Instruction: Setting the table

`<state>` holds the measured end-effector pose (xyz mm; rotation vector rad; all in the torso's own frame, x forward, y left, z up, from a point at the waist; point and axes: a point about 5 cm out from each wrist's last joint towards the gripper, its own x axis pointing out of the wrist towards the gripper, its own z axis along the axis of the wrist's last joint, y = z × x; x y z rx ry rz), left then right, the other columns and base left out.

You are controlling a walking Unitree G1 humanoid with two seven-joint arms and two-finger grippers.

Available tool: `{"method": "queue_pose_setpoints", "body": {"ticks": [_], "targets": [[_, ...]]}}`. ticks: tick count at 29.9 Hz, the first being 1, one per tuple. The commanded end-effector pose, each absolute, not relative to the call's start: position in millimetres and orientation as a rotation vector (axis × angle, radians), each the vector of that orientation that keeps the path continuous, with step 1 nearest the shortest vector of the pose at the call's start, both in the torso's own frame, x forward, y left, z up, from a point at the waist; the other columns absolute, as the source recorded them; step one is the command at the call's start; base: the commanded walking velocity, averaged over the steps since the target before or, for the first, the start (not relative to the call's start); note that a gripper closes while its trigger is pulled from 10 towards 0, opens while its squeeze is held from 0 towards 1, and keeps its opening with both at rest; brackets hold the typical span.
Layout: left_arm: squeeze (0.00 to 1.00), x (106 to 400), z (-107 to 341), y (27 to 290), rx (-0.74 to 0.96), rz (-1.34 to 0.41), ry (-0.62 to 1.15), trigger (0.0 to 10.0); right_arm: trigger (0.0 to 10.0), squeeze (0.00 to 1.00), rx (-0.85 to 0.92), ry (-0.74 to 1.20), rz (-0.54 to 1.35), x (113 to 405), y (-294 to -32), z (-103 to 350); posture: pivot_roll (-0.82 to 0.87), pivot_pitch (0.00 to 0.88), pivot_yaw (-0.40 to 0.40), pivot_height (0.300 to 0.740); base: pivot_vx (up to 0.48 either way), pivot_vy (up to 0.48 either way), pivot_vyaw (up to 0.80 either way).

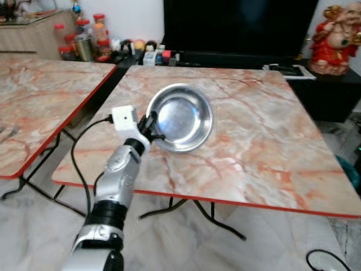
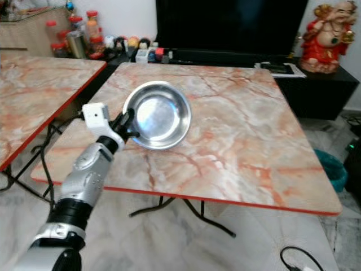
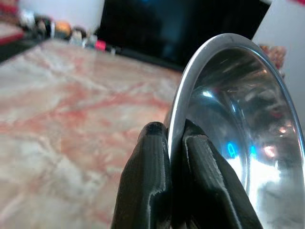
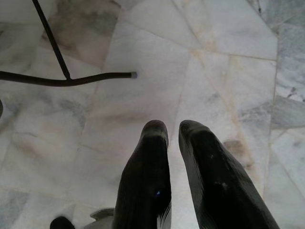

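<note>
A marble-patterned table (image 1: pixel 265 141) has a round steel bowl (image 1: pixel 181 117) held tilted above it, near its left edge. The left gripper (image 3: pixel 174 136) pinches the bowl's near-left rim. The right gripper (image 4: pixel 173 130), fingers nearly together and empty, hangs over floor tiles (image 4: pixel 228 43).

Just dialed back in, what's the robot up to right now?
The left gripper is pinching the rim of a round shiny steel bowl, one finger on each side of the rim, as the left wrist view shows. The bowl is over the near left part of the pink marble-patterned folding table with a red edge, tilted rather than lying flat. The right gripper hangs idle over the pale marble floor, its fingers nearly together and holding nothing.
</note>
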<state>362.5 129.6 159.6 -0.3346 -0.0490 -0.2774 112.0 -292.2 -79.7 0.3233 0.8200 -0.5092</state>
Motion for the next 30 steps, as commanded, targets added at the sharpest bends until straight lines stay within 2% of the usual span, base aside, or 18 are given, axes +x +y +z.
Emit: {"method": "queue_pose_setpoints", "body": {"ticks": [1, 4, 8, 14, 18, 23, 30], "targets": [[0.0, 359.5, 157.6, 109.0, -0.357, -0.372, -0.008, 10.0, 10.0, 0.0, 0.316, 0.828, -0.518, 108.3, -295.7, -79.5, 0.03, 0.0, -0.027, 0.74, 0.0, 0.0, 0.0], [0.0, 356.2, 153.2, 103.0, -0.393, -0.406, 0.026, 10.0, 10.0, 0.0, 0.317, 0.828, -0.517, 108.2, -295.6, -79.5, 0.03, 0.0, -0.025, 0.74, 0.0, 0.0, 0.0], [0.0, 351.7, 142.8, 85.4, -0.583, -0.384, 0.144, 10.0, 10.0, 0.0, 0.315, 0.831, -0.513, 108.3, -295.4, -79.6, 0.04, 0.0, -0.024, 0.74, 0.0, 0.0, 0.0], [0.0, 350.9, 135.3, 71.1, -0.654, -0.344, 0.274, 10.0, 10.0, 0.0, 0.318, 0.832, -0.513, 108.3, -294.8, -79.9, 0.04, 0.0, -0.02, 0.74, 0.0, 0.0, 0.0], [0.0, 350.0, 135.9, 68.4, -0.662, -0.345, 0.299, 10.0, 10.0, 0.0, 0.319, 0.833, -0.512, 108.3, -294.7, -80.0, 0.04, 0.0, -0.02, 0.74, 0.0, 0.0, 0.0], [0.0, 363.3, 138.9, 72.7, -0.661, -0.23, 0.333, 10.0, 10.0, 0.0, 0.32, 0.834, -0.508, 107.5, -293.8, -80.5, 0.03, 0.0, -0.015, 0.74, 0.0, 0.0, 0.0], [0.0, 368.2, 134.8, 70.2, -0.687, -0.2, 0.394, 10.0, 10.0, 0.0, 0.32, 0.834, -0.506, 107.1, -294.0, -80.4, 0.03, 0.0, -0.013, 0.74, 0.0, 0.0, 0.0]]}}
